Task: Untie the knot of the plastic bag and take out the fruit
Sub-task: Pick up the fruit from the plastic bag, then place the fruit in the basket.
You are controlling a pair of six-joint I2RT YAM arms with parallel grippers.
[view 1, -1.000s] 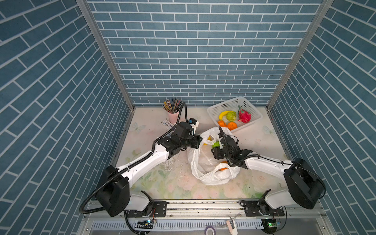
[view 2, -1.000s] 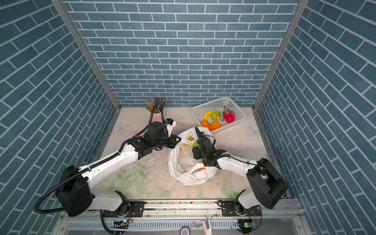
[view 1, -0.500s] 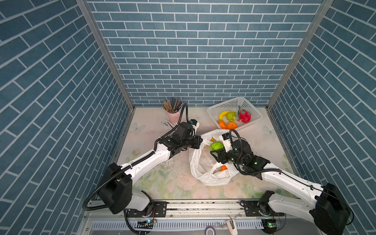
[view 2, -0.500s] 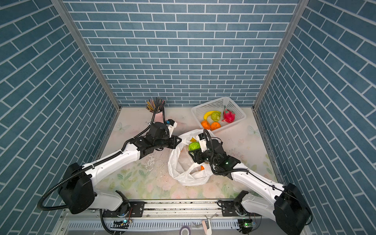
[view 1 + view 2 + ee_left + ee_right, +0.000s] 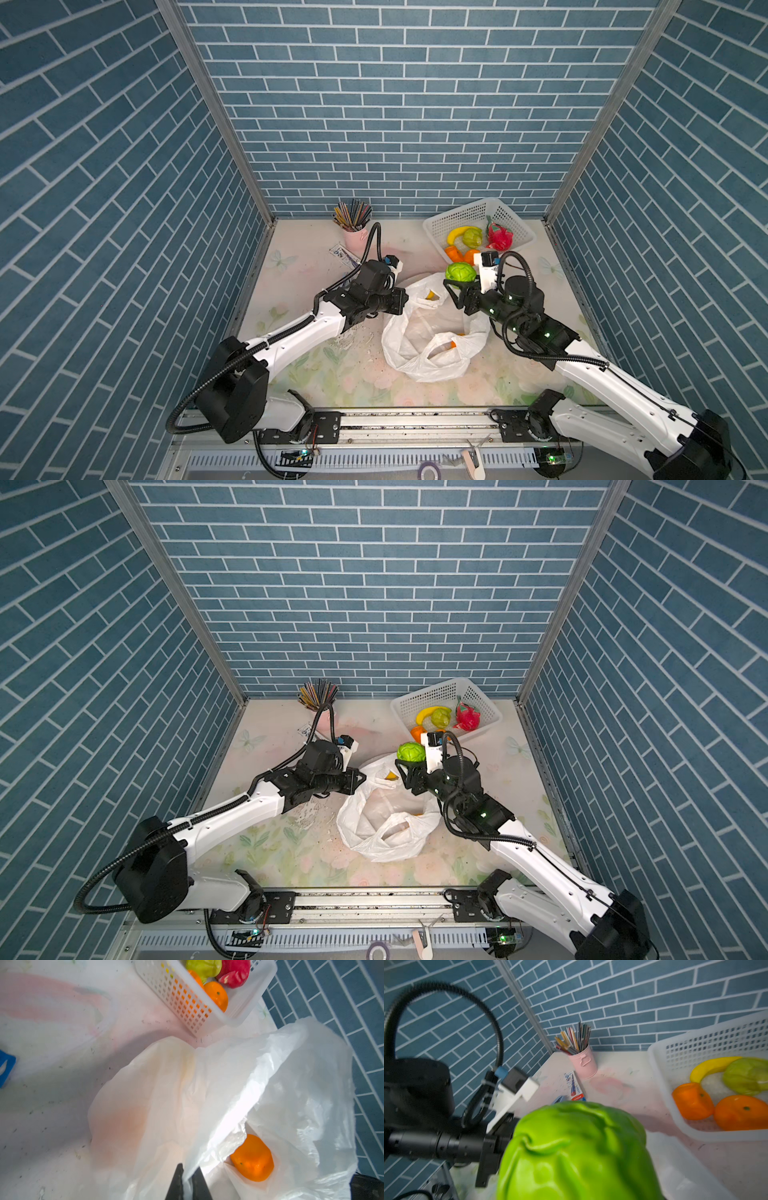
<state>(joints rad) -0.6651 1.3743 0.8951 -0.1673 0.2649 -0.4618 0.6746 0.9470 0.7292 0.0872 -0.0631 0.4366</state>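
Right tool (image 5: pixel 458 286) is gripping the bright green lumpy round fruit (image 5: pixel 460 272) just above the crinkly white plastic bag (image 5: pixel 432 332); left tool (image 5: pixel 188 1176), pressed together, is pinching its rim. I'm seeing the white perforated basket (image 5: pixel 461 216) just beyond, nearer my right arm.

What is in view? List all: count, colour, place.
bag: one, white, mid-table, mouth open
bag orange: one seen, orange, inside bag
green fruit: one, bright green, held above bag's far rim
basket: one, white, far right corner
banana: one, yellow, in basket
pale fruit: one, yellow-green, in basket
dragon fruit: one, pink-red, in basket
basket oranges: two, orange, in basket
cup: one, pink, by far wall, holding pencils
tube: one, white-red-blue, on table near cup
table: one, pale floral
left gripper: black, shut on bag
right gripper: black, shut on green fruit
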